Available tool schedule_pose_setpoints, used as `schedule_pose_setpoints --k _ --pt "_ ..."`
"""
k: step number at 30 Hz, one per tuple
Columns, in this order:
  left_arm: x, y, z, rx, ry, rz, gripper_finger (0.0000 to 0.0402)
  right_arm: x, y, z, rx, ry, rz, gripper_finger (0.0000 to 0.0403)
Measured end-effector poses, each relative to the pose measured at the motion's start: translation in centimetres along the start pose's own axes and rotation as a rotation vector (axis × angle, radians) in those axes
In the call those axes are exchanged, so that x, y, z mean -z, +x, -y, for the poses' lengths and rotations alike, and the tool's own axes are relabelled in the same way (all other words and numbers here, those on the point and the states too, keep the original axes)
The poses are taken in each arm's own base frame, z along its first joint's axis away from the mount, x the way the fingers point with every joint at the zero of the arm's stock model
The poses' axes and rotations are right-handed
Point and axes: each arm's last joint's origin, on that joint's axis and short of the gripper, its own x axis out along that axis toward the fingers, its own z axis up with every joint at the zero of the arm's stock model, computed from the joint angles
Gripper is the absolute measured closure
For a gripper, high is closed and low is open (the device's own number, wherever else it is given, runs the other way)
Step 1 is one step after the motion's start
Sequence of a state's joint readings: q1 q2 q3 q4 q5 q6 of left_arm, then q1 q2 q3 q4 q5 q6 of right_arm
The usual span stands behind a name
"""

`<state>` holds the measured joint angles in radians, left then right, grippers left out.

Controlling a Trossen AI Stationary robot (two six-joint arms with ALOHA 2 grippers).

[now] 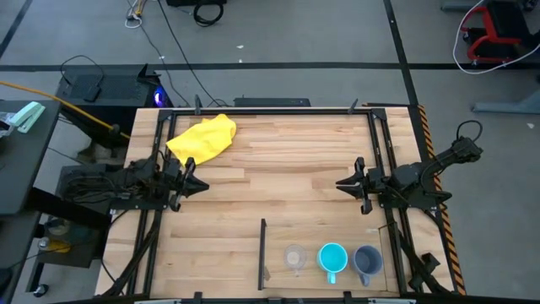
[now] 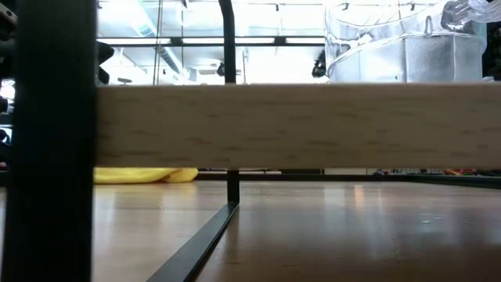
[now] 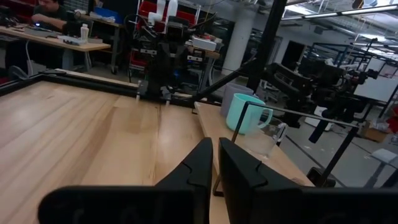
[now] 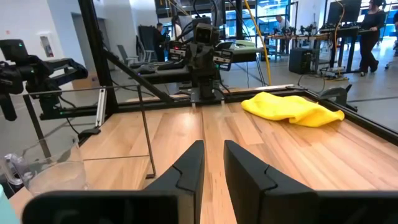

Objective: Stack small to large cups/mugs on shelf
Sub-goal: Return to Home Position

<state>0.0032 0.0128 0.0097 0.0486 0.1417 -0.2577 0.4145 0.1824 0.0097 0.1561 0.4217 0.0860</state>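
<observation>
Three vessels stand upright in a row on the shelf section at the table's near edge, right of a thin dark divider: a small clear plastic cup, a cyan mug and a grey-blue mug. They also show in the left wrist view: cyan mug, grey-blue mug, clear cup. My left gripper is shut and empty at mid-left. My right gripper is part open and empty at mid-right. Both hover far of the cups.
A yellow cloth lies crumpled at the far left of the table and shows in the right wrist view. Black frame rails run along the table's sides. Bare wood lies between the two grippers. People sit at desks beyond the table.
</observation>
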Motion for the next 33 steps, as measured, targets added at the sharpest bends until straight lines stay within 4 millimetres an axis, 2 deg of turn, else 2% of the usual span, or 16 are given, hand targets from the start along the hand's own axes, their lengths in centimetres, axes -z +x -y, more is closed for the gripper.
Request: schedule_pose_setpoints --k 9,20,33 --pt "0.01 0.0 0.0 0.0 0.0 0.0 0.0378 0.0 0.0 0.0 0.0 0.0 0.0 0.0334" --pt "0.01 0.0 0.0 0.0 0.0 0.0 0.0366 -0.01 0.0 0.0 0.0 0.0 0.0 0.0334" --pt "0.02 0.0 -0.01 0.0 -0.001 0.0 0.0378 -0.01 0.0 0.0 0.0 0.001 0.0 0.0334"
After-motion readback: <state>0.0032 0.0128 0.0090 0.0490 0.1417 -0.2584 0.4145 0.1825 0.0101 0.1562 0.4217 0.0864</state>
